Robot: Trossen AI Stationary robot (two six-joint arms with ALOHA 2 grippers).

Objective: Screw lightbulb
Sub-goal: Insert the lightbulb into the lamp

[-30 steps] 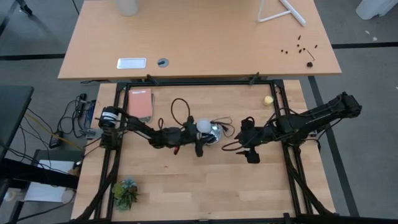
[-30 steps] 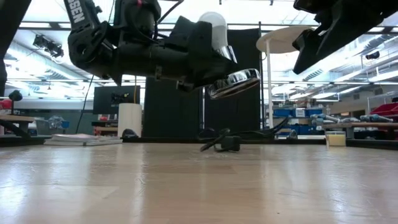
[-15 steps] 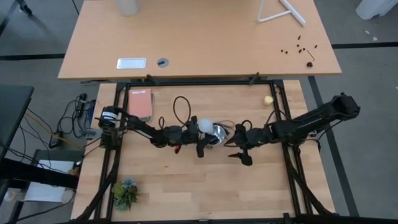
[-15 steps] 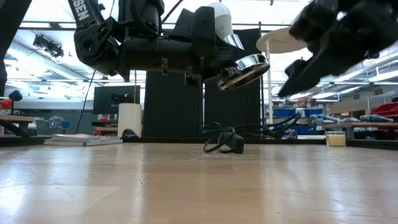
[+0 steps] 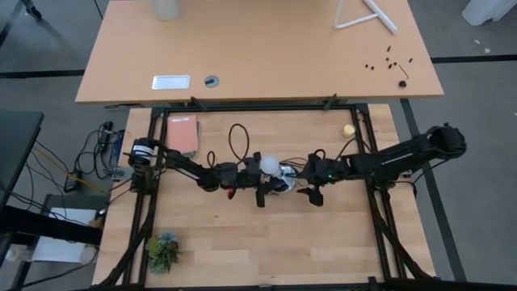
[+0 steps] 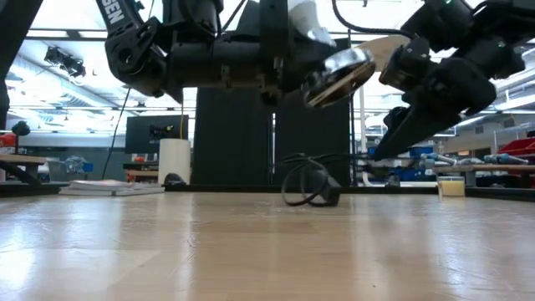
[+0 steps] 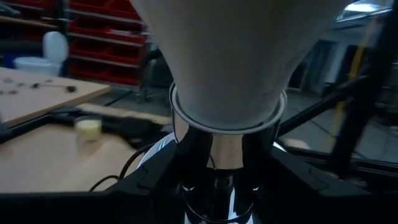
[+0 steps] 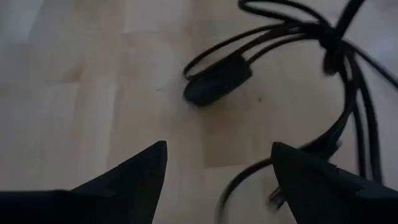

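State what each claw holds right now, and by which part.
The left claw grips the lightbulb at its neck, just above the silver socket. The right claw is open over the black cord, holding nothing.

Black cord [image 8: 298, 37] loops clutter table centre w/ inline switch [image 8: 217, 82]; bare wood [image 5: 242, 242] nearer front.

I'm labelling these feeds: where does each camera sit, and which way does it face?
High: overhead, facing down; both arms meet at the lightbulb.
Low: table-top height, facing level; both arms hang in, socket lifted.
Left wrist: on the left arm; bulb and socket fill it, between its own fingers.
Right wrist: facing the table and cord, own fingers apart.
Shared: high, low and left wrist show the bulb.
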